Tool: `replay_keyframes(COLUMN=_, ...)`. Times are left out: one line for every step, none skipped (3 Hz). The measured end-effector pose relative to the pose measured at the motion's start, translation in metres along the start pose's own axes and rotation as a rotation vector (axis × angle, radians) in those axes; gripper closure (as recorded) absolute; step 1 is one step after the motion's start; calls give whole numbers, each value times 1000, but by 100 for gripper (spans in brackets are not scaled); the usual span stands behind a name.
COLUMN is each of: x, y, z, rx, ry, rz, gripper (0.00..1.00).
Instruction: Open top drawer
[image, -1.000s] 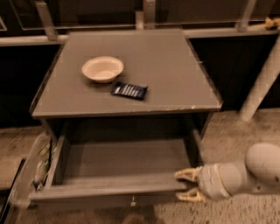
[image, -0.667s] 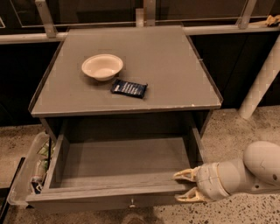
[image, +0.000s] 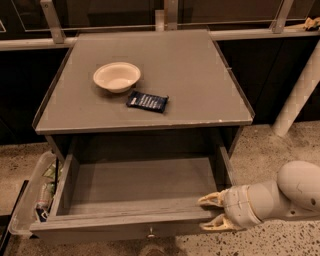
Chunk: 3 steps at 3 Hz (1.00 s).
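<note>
The top drawer (image: 135, 181) of the grey cabinet stands pulled far out toward me, its inside bare. Its front panel runs along the bottom of the view, with a small round metal knob (image: 150, 233) at its centre. My gripper (image: 211, 213) is at the drawer's front right corner. Its two pale fingers are spread, one (image: 211, 199) above the front panel's top edge and one (image: 214, 225) in front of it. Nothing is held between them. The lower drawers are out of view.
The cabinet top (image: 200, 85) carries a cream bowl (image: 116, 76) and a dark blue packet (image: 147, 101). A clear bin (image: 30, 200) with packets stands on the floor at the left. A white post (image: 298, 95) rises at the right. A rail runs behind.
The drawer has stayed where it was. My gripper has stayed at its front right corner.
</note>
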<state>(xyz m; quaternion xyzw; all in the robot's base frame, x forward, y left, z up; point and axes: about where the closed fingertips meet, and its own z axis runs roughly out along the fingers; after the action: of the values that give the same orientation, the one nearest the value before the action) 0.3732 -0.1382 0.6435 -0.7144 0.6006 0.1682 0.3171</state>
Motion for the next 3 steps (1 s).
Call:
replay_keyframes(x=4, y=20, z=-7, rx=-4, ry=-29, rz=-34, gripper=13)
replay_keyframes(x=8, y=87, z=-17, rx=-6, ry=-70, rz=-73, gripper=15)
replay_keyframes(x=27, y=189, z=-33, rx=-10, ry=-80, rz=-56, gripper=38)
